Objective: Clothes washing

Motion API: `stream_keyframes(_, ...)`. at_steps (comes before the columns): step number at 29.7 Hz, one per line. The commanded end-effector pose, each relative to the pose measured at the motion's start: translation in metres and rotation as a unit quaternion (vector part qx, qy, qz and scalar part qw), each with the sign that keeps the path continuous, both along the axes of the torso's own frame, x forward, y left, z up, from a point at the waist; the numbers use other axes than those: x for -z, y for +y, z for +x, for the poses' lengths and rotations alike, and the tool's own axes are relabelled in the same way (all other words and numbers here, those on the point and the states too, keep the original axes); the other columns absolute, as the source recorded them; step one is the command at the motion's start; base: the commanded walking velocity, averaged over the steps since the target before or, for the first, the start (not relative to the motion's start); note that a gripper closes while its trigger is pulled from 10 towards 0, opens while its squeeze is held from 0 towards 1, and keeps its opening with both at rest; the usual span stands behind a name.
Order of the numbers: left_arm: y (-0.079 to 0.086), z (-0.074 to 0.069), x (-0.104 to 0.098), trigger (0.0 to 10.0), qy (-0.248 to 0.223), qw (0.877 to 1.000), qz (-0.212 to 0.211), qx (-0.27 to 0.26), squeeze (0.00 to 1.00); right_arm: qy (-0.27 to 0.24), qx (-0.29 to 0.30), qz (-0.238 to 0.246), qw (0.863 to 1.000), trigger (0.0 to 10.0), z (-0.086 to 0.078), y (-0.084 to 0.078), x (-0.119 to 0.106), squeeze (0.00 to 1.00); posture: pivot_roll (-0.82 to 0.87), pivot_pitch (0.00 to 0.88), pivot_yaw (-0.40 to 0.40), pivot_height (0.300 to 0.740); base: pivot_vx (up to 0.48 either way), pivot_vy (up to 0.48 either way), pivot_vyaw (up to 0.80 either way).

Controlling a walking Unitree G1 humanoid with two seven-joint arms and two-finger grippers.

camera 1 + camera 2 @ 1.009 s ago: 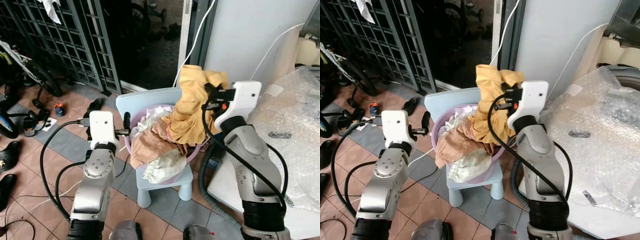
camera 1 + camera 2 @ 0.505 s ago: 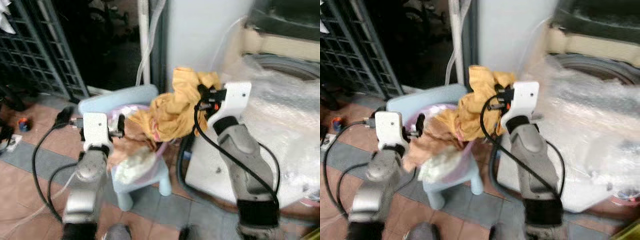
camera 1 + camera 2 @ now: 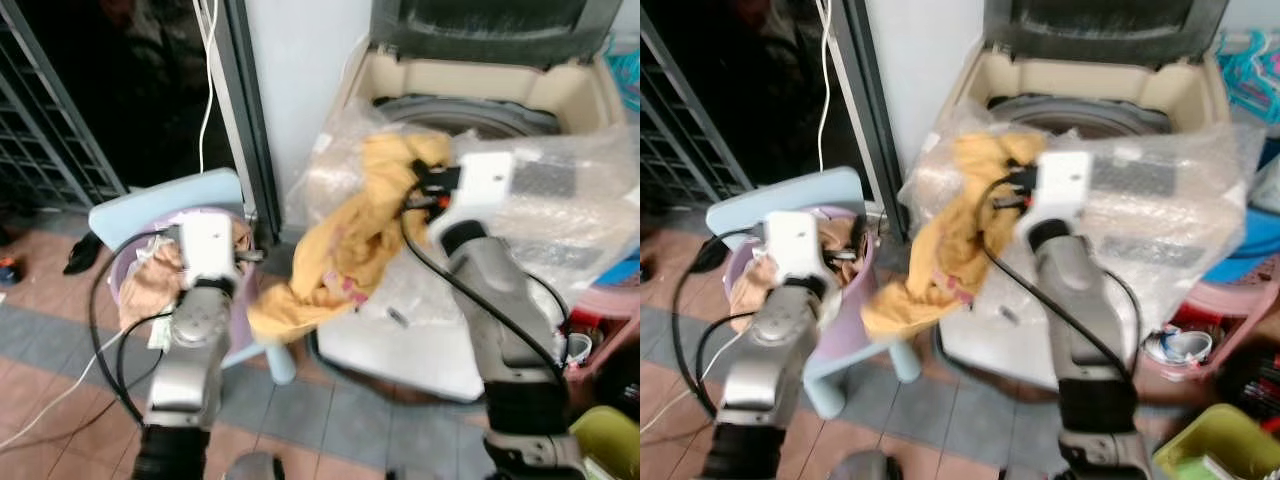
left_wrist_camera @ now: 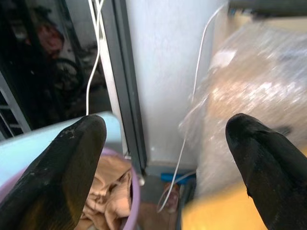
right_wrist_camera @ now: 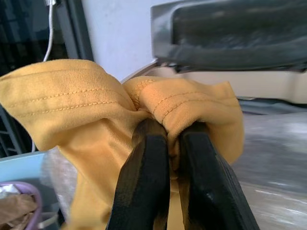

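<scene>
Right wrist view: right gripper point(image 5: 169, 132) pinches the yellow shirt point(image 3: 340, 240) by a bunched fold, soft, light, drooping before the washer point(image 3: 480, 110); left gripper point(image 4: 163, 139) gapes empty.

Mustard-yellow garment point(image 3: 345, 235), lilac basin point(image 3: 855, 300), pale blue chair point(image 3: 160, 200), cream washing machine point(image 3: 480, 85).

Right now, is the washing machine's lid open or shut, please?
Open: the washing machine's lid stands raised behind the drum opening.

Washer drum point(image 3: 470, 112) partly behind bubble wrap point(image 3: 345, 240)
</scene>
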State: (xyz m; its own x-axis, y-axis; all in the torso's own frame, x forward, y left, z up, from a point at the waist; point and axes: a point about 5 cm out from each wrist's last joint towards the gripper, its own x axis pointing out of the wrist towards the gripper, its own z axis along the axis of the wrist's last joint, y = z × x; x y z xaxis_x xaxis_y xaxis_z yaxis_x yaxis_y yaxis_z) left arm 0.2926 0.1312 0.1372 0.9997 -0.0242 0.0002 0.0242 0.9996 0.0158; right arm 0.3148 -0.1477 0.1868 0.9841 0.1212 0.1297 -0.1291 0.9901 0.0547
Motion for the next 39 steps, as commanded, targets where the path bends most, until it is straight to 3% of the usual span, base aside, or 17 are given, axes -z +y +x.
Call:
stream_keyframes(1, 0.011, 0.0, 0.0, 10.0, -0.001, 1.0, 0.002, -0.023, 0.0, -0.038, -0.017, -0.003, 0.999, 10.0, 0.001, 0.011, -0.018, 0.0, -0.03, 0.0, 0.051, 0.74, 0.0, 0.0, 0.0)
stream_keyframes(9, 0.013, 0.005, -0.004, 10.0, -0.016, 0.999, -0.014, -0.043, 0.0, -0.045, -0.03, -0.009, 0.998, 10.0, 0.009, 0.014, -0.02, 0.0, -0.02, 0.0, 0.014, 0.74, 0.0, 0.0, 0.0)
stream_keyframes(17, 0.019, 0.007, -0.017, 10.0, -0.029, 0.998, -0.025, -0.054, 0.0, -0.06, -0.035, -0.019, 0.997, 10.0, 0.012, 0.015, -0.026, 0.0, -0.03, 0.0, 0.025, 0.74, 0.0, 0.0, 0.0)
stream_keyframes(22, 0.013, 0.007, -0.015, 10.0, -0.03, 0.999, -0.019, -0.039, 0.0, -0.07, -0.021, -0.021, 0.997, 10.0, 0.016, 0.009, -0.032, 0.0, -0.05, 0.0, 0.038, 0.74, 0.0, 0.0, 0.0)
stream_keyframes(28, 0.007, 0.0, 0.003, 10.0, -0.003, 0.999, -0.028, -0.026, 0.0, -0.091, -0.019, -0.025, 0.995, 10.0, 0.008, 0.01, -0.039, 0.0, -0.07, 0.0, 0.05, 0.74, 0.0, 0.0, 0.0)
stream_keyframes(39, 0.007, -0.005, 0.009, 10.0, -0.001, 0.999, -0.043, -0.018, 0.0, -0.141, -0.084, -0.043, 0.986, 10.0, 0.028, 0.033, -0.072, 0.0, -0.05, 0.0, 0.021, 0.74, 0.0, 0.0, 0.0)
